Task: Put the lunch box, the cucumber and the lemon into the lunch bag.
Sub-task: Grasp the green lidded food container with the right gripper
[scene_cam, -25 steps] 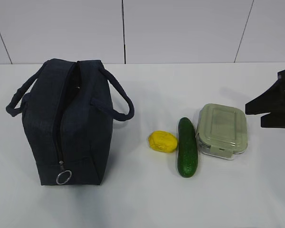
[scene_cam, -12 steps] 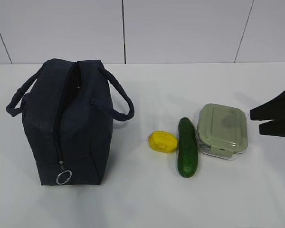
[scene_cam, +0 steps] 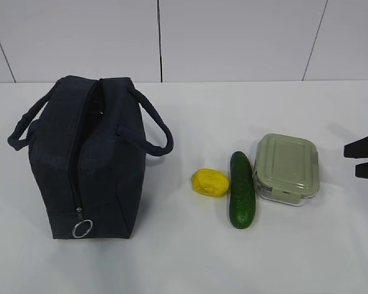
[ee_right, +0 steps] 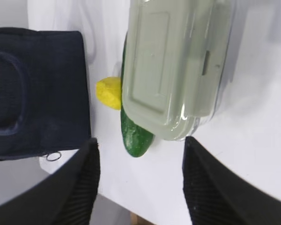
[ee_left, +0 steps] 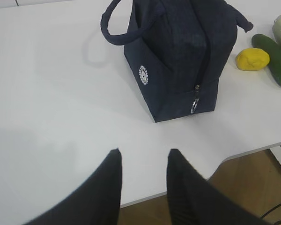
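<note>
One lunch box (scene_cam: 286, 169) — left of right hand (scene_cam: 363, 160)

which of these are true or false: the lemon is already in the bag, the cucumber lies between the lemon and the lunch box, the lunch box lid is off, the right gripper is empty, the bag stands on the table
1. The lemon is inside the lunch bag. False: it lies on the table, right of the bag.
2. The cucumber lies between the lemon and the lunch box. True.
3. The lunch box lid is off. False: the green lid sits on the box.
4. The right gripper holds nothing. True: its jaws stand open to the right of the lunch box.
5. The lunch bag stands on the table. True.
</note>
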Robot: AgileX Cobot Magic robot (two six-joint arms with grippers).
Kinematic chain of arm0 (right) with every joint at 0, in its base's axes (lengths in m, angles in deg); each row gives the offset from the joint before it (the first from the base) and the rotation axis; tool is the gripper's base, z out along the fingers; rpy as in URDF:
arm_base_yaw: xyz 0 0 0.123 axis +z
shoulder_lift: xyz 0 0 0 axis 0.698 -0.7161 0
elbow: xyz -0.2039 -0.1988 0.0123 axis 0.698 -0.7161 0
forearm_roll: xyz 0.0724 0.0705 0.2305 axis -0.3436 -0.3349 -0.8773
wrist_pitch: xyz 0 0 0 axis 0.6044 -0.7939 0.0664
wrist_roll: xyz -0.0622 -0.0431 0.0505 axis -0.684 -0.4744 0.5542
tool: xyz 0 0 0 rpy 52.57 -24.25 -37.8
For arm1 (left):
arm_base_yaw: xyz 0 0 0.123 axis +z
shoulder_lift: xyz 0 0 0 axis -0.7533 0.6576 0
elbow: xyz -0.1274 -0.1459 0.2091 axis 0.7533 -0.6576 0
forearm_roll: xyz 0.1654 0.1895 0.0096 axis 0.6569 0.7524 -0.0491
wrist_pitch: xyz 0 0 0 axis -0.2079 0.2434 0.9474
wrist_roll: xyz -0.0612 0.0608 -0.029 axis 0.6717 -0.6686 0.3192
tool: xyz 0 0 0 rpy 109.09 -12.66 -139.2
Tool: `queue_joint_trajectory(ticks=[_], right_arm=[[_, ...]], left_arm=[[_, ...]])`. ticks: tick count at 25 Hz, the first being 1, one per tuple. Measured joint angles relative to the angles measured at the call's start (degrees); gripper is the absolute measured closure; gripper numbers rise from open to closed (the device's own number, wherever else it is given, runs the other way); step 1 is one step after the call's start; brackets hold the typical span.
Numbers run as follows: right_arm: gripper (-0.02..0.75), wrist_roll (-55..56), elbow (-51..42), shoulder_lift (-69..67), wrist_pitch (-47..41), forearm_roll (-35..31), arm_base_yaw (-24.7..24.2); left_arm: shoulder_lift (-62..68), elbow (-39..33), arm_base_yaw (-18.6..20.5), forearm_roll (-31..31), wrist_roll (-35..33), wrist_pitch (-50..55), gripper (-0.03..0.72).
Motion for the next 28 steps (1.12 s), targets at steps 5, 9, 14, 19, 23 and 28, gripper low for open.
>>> queue_joint_trajectory(ticks=[5, 9, 14, 19, 23, 28], right_arm=[[0.316, -0.1, 0.0, 0.0, 1.4, -0.1, 0.0], [0.316, -0.2, 0.0, 0.0, 2.7, -0.1, 0.0], [0.256, -0.2, 0.0, 0.0, 4.2, -0.1, 0.0], [0.170, -0.2, 0.0, 0.0, 4.4, -2.1, 0.0], [0.162, -0.2, 0.0, -1.3, 4.2, -4.0, 0.0], [0.160, -0.3, 2.0, -7.8, 2.2, -4.6, 0.0]], left_arm=[[0.0, 0.0, 0.0, 0.0, 0.0, 0.0, 0.449], [0.0, 0.0, 0.0, 0.0, 0.0, 0.0, 0.449], [0.0, 0.0, 0.0, 0.0, 0.0, 0.0, 0.449], [0.4, 0.0, 0.0, 0.0, 0.0, 0.0, 0.449], [0.9, 0.0, 0.0, 0.1, 0.0, 0.0, 0.449], [1.1, 0.0, 0.0, 0.1, 0.0, 0.0, 0.449]])
